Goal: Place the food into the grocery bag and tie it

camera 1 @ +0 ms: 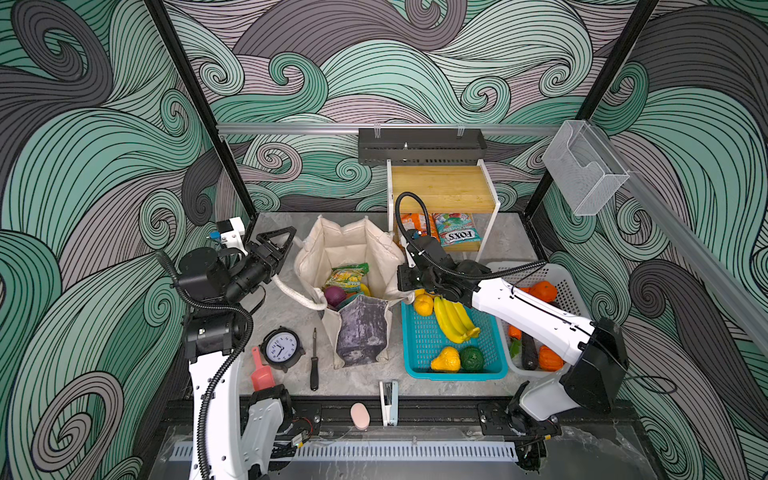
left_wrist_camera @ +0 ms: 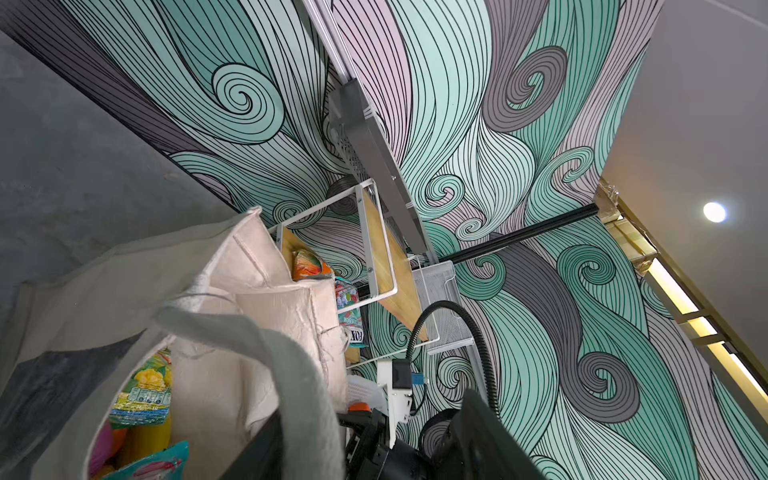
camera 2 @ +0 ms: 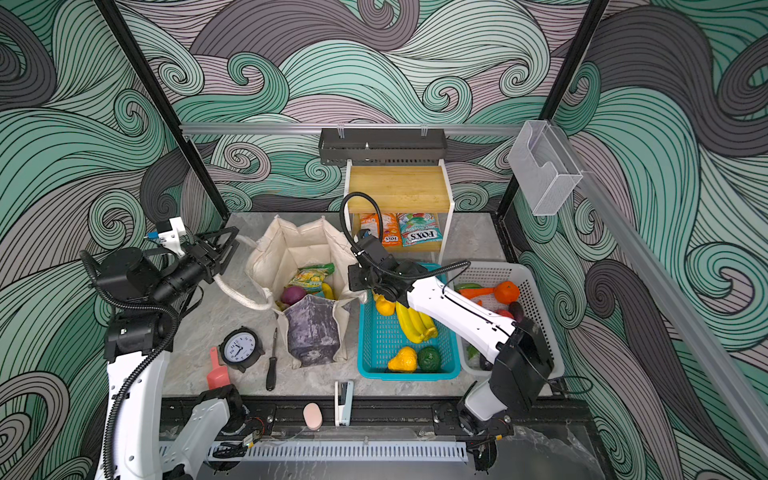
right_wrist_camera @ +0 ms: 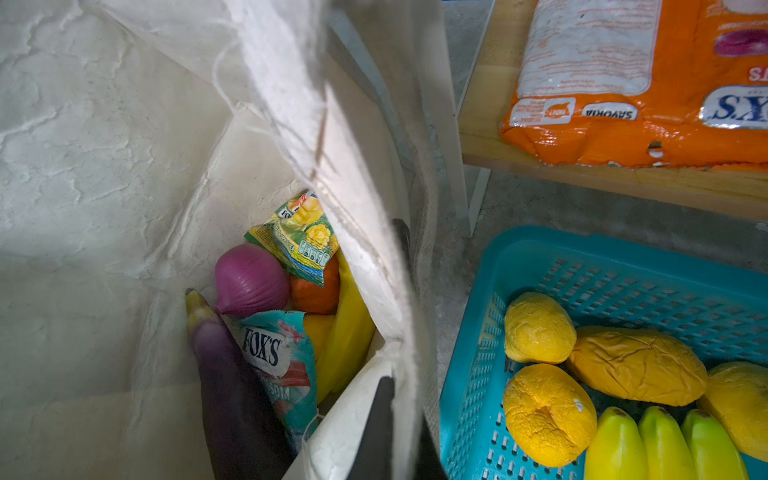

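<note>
1. Fingers of the left gripper (camera 1: 286, 248) stand spread and released, clamping nothing. A thick cream strap handle (camera 1: 291, 293) runs loose between them; it shows as a blur in the left wrist view (left_wrist_camera: 307, 386). Contact with either finger cannot be told.
2. The tall cream canvas tote with a mottled grey-purple front panel (camera 1: 361, 328) stands upright with its mouth open, just beyond the left fingertips.
3. Fingers of the right gripper (camera 1: 409, 291) are clenched on the tote's side rim. One dark finger (right_wrist_camera: 380, 419) sits inside the cloth wall.
4. Down in the tote, below the right fingers:
   - a yellow-green glossy candy packet (right_wrist_camera: 305, 237)
   - a purple toy onion (right_wrist_camera: 249, 278)
   - a teal-red glossy packet (right_wrist_camera: 278, 357)
   - a dark purple toy aubergine (right_wrist_camera: 232, 395)
   - a yellow toy banana (right_wrist_camera: 349, 332)
   - an orange toy fruit (right_wrist_camera: 316, 295)
5. On the outer side of the right fingers, just beside the tote, is a teal plastic mesh basket (camera 1: 457, 377). It holds a bunch of yellow toy bananas (camera 1: 453, 322) and wrinkled yellow fruits (right_wrist_camera: 540, 328).
</note>
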